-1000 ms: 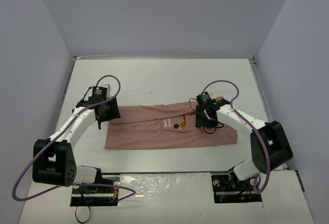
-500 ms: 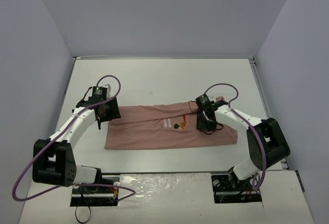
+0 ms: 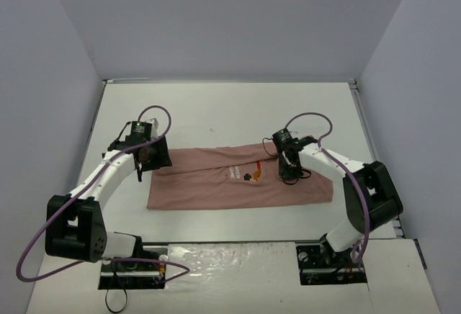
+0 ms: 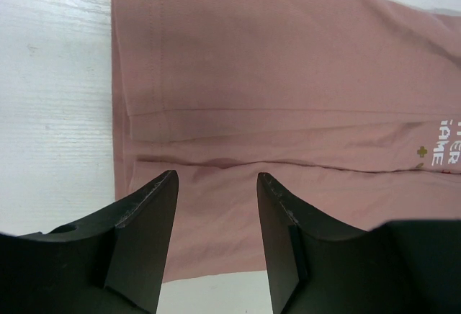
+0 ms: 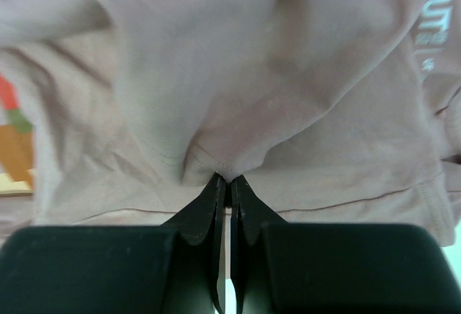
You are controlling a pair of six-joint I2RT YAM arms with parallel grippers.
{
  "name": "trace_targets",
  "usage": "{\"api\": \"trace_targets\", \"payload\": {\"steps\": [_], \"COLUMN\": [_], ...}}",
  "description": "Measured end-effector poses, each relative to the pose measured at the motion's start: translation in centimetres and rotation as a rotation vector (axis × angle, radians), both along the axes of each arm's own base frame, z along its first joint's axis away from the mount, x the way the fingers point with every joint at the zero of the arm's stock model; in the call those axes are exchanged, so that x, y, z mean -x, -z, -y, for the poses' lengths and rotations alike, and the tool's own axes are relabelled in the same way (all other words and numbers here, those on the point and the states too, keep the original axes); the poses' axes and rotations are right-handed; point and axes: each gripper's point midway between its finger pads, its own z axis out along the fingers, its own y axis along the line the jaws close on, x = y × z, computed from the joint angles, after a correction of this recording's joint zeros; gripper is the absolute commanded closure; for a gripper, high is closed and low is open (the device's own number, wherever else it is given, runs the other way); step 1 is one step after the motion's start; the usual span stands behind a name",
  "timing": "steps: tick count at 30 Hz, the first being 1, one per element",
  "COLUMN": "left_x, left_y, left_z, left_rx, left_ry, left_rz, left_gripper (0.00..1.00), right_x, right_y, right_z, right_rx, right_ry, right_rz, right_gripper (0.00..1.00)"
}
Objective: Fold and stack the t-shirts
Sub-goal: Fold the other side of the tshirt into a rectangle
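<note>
One dusty-pink t-shirt (image 3: 216, 184) lies folded into a long band across the middle of the white table, its orange-and-dark graphic (image 3: 251, 176) and white lettering (image 4: 441, 150) facing up. My left gripper (image 3: 154, 157) hovers open and empty over the shirt's left end; in the left wrist view (image 4: 216, 188) pink cloth (image 4: 288, 76) shows between the fingers. My right gripper (image 3: 290, 176) is shut on a pinched fold of the t-shirt (image 5: 216, 98) at its right part, with a stitched hem caught at the tips (image 5: 229, 183). No other garment is in view.
The white table (image 3: 230, 109) is walled by grey panels on the left, back and right. Purple cables loop over both arms. The arm bases (image 3: 130, 253) stand at the near edge.
</note>
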Motion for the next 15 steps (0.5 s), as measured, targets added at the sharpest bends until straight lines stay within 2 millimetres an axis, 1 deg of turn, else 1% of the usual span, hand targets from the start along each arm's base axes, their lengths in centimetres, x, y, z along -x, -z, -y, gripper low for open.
{"api": "trace_targets", "payload": {"steps": [3,6,11,13,15], "left_x": [0.1,-0.4,-2.1,-2.5,-2.7], "left_y": [-0.3,-1.6,-5.6,-6.9,-7.5], "left_z": [0.9,2.6,7.6,9.5,11.3], "left_rx": [0.018,0.043,0.118,0.157,0.184], "left_ry": [0.027,0.073,0.189,0.225,0.262], "left_rz": [0.004,0.034,0.159,0.201,0.234], "left_gripper": [0.55,0.55,0.55,0.55,0.55], "right_x": [-1.2,-3.0,-6.2,-6.7,-6.9], "right_y": [-1.6,-4.2,-9.1,-10.1,-11.0], "right_z": [-0.4,-1.1,-2.4,-2.4,-2.4], "right_rx": [-0.004,-0.022,-0.063,-0.068,-0.072], "right_ry": [-0.008,-0.014,-0.021,-0.021,-0.018], "right_rz": [0.036,0.086,0.192,0.205,0.207], "right_gripper": [1.0,1.0,1.0,1.0,1.0]}}
